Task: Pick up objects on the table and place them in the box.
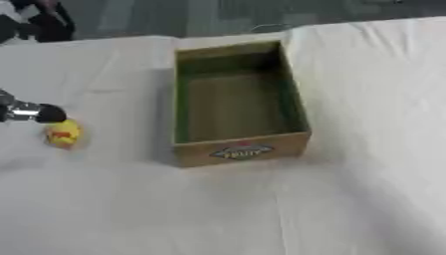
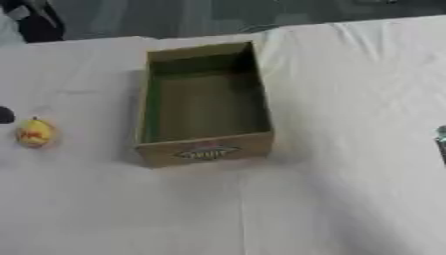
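Note:
A small yellow object point(image 1: 62, 133) with a red mark lies on the white cloth, left of the box. The brown cardboard box point(image 1: 241, 149) stands open in the middle, with a label on its near wall and nothing visible inside. My left hand point(image 1: 33, 113) reaches in from the left edge; only a black-tipped silver part shows, well above the height of the yellow object. It does not touch the object. At the right edge, a thin dark sliver of my right hand point(image 2: 442, 142) shows, well away from the box.
The table is covered with a creased white cloth point(image 1: 261, 214). Its far edge runs just behind the box. Dark shapes point(image 1: 35, 22) sit beyond the table at the top left.

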You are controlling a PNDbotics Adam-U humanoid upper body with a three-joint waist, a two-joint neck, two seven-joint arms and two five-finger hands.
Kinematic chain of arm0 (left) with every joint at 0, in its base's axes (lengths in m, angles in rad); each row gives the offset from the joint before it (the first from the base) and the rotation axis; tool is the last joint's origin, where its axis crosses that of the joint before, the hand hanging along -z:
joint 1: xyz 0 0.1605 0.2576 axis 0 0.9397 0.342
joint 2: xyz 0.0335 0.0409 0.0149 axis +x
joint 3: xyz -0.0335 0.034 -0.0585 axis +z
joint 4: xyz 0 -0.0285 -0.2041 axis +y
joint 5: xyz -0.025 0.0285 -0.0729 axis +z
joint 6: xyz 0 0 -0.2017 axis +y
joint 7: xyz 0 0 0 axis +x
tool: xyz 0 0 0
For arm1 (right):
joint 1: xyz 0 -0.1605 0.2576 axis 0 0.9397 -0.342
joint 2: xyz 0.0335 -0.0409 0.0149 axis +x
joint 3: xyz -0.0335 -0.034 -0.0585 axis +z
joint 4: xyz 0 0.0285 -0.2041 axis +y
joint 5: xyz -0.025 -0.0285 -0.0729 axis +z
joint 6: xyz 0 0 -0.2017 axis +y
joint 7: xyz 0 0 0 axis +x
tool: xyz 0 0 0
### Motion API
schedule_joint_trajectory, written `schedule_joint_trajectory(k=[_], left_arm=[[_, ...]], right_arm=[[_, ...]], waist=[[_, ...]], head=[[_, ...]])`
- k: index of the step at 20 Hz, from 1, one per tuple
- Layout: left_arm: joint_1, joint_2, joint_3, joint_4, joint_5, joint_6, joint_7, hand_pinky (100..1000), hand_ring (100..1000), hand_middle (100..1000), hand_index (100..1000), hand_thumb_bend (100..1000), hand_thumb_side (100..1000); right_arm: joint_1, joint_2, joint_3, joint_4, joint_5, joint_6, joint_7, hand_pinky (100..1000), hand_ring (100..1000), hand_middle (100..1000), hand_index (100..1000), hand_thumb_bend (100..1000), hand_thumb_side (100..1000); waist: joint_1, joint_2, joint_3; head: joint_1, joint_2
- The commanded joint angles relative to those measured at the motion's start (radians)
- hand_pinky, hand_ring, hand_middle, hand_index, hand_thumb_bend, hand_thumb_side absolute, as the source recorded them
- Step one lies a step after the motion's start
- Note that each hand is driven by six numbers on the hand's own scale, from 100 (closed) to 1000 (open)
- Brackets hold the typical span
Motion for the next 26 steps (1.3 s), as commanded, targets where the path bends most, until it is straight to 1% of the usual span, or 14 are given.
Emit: schedule_joint_trajectory(k=[1, 3, 6, 8, 9, 10, 14, 18, 21, 23, 26], left_arm=[[-0.02, 0.027, -0.002, 0.019, -0.003, -0.024, -0.03, 812, 912, 849, 1000, 767, 860], [-0.026, 0.023, -0.008, 0.04, -0.003, -0.033, -0.042, 812, 911, 849, 1000, 757, 846], [-0.039, 0.017, -0.019, 0.083, 0.001, -0.037, -0.055, 812, 909, 852, 1000, 723, 795], [-0.046, 0.013, -0.027, 0.112, 0.003, -0.037, -0.056, 811, 908, 853, 1000, 596, 738], [-0.048, 0.01, -0.031, 0.126, 0.008, -0.036, -0.053, 806, 906, 850, 1000, 509, 710], [-0.05, 0.007, -0.036, 0.139, 0.015, -0.035, -0.049, 800, 906, 852, 1000, 491, 696], [-0.059, 0.0, -0.058, 0.182, 0.037, -0.039, -0.038, 784, 904, 870, 1000, 468, 645], [-0.064, -0.007, -0.078, 0.224, 0.049, -0.051, -0.035, 783, 903, 876, 1000, 471, 632], [-0.067, -0.013, -0.089, 0.25, 0.05, -0.061, -0.037, 779, 902, 885, 1000, 456, 612], [-0.068, -0.016, -0.096, 0.27, 0.043, -0.069, -0.042, 780, 904, 900, 1000, 424, 585], [-0.07, -0.019, -0.102, 0.301, 0.027, -0.08, -0.046, 780, 901, 898, 1000, 386, 560]], right_arm=[[-0.009, -0.031, -0.002, -0.017, -0.004, -0.001, 0.004, 721, 728, 736, 853, 100, 844], [-0.009, -0.032, -0.001, -0.017, -0.003, -0.001, 0.005, 721, 729, 736, 853, 100, 844], [-0.009, -0.031, 0.0, -0.017, -0.002, -0.001, 0.006, 722, 729, 737, 853, 100, 838], [-0.009, -0.03, 0.0, -0.017, -0.002, -0.001, 0.007, 722, 729, 737, 853, 100, 845], [-0.01, -0.03, 0.0, -0.017, -0.002, -0.001, 0.007, 722, 730, 737, 853, 100, 846], [-0.01, -0.03, 0.0, -0.017, -0.002, -0.001, 0.007, 722, 730, 737, 853, 100, 846], [-0.011, -0.029, 0.001, -0.017, -0.002, -0.001, 0.008, 723, 730, 737, 853, 100, 847], [-0.012, -0.028, 0.002, -0.017, -0.003, -0.002, 0.009, 723, 730, 737, 854, 100, 848], [-0.012, -0.027, 0.001, -0.017, -0.004, -0.002, 0.009, 723, 731, 737, 854, 100, 848], [-0.014, -0.026, 0.002, -0.017, -0.004, -0.003, 0.009, 724, 731, 737, 854, 100, 849], [-0.014, -0.026, 0.002, -0.017, -0.005, -0.004, 0.009, 724, 731, 737, 854, 100, 849]], waist=[[-0.001, -0.012, -0.004], [0.0, -0.008, -0.01], [0.002, -0.004, -0.015], [0.003, -0.003, -0.017], [0.003, -0.002, -0.018], [0.003, -0.001, -0.019], [0.003, 0.001, -0.023], [0.002, 0.001, -0.027], [0.001, 0.001, -0.03], [0.0, 0.002, -0.031], [-0.001, 0.003, -0.032]], head=[[0.002, -0.014], [0.004, -0.016], [0.007, -0.019], [0.009, -0.02], [0.01, -0.021], [0.01, -0.022], [0.012, -0.02], [0.02, -0.012], [0.031, -0.012], [0.037, -0.014], [0.042, -0.017]])
